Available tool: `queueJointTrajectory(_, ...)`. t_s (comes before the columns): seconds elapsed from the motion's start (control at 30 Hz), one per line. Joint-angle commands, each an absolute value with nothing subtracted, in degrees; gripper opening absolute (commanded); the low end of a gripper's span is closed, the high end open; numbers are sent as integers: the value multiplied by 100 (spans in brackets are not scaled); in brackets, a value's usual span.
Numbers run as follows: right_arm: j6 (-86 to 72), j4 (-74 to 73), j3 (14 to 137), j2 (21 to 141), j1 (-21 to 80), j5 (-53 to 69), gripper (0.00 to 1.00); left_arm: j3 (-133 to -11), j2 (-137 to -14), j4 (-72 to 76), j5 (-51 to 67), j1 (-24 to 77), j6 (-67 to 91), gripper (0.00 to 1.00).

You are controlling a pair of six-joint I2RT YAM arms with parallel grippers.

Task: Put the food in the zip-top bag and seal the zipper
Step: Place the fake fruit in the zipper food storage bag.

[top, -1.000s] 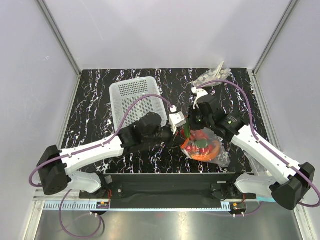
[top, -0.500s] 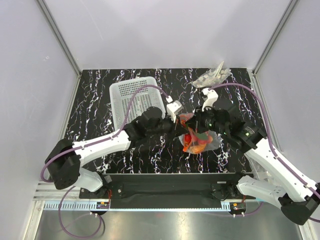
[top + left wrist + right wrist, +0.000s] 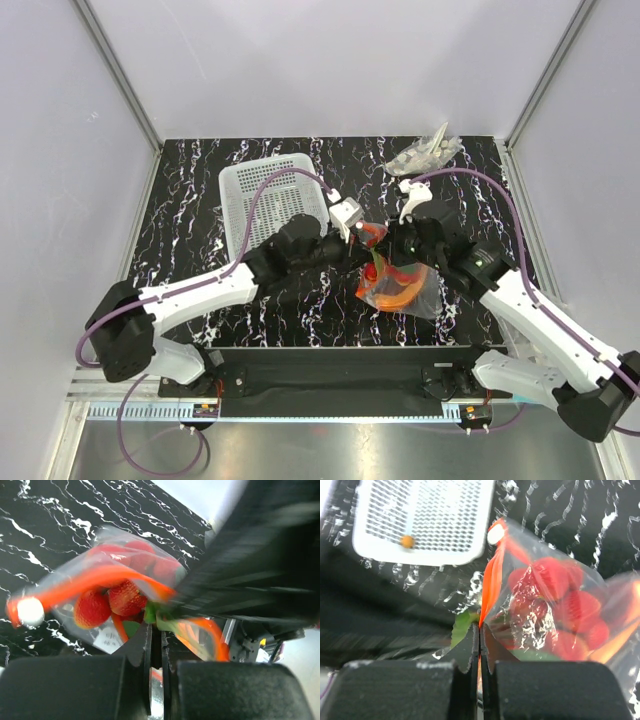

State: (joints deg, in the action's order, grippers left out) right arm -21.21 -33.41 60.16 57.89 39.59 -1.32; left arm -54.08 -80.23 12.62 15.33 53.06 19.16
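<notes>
The toy food (image 3: 107, 605), strawberries among it, sits inside the zip-top bag (image 3: 402, 290), held between both grippers. The right gripper (image 3: 479, 645) is pressed together on the orange zipper (image 3: 491, 587), and the left gripper (image 3: 156, 647) pinches the same strip. Loading looks finished and sealing is in hand. Next, a pinch should slide along the strip. A white basket (image 3: 268, 195) lies beyond the left gripper.

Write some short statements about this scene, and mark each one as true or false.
1. The food is inside the bag. True.
2. The right gripper is open. False: it is shut on the zipper.
3. The wad lies in the basket. False: it lies on the table, apart from it.
4. The left gripper is shut on the bag. True.
</notes>
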Motion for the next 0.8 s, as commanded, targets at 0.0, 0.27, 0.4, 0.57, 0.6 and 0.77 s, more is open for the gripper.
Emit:
queueJointTrajectory(0.0,-2197,-3419,6117,6020,3946,-651,0,-5659,-7384,1603,1188,5729,1094,0)
queueJointTrajectory(0.27,-2259,-3375,6144,6152,3946,-685,0,-5933,-7207,862,572,6327,-95,0)
queueJointTrajectory(0.4,-2259,-3288,6073,6091,3911,-502,0,-6020,-7145,764,123,6697,-544,0)
queueJointTrajectory(0.57,-2206,-2883,5985,5784,3911,157,0,-6126,-7593,914,430,6697,-387,0)
queueJointTrajectory(0.6,-2189,-2874,6003,5748,3911,167,0,-6187,-7829,879,309,6697,-221,0)
queueJointTrajectory(0.77,-2180,-2725,5907,5371,3911,255,0,-6179,-8165,1080,166,6478,570,1)
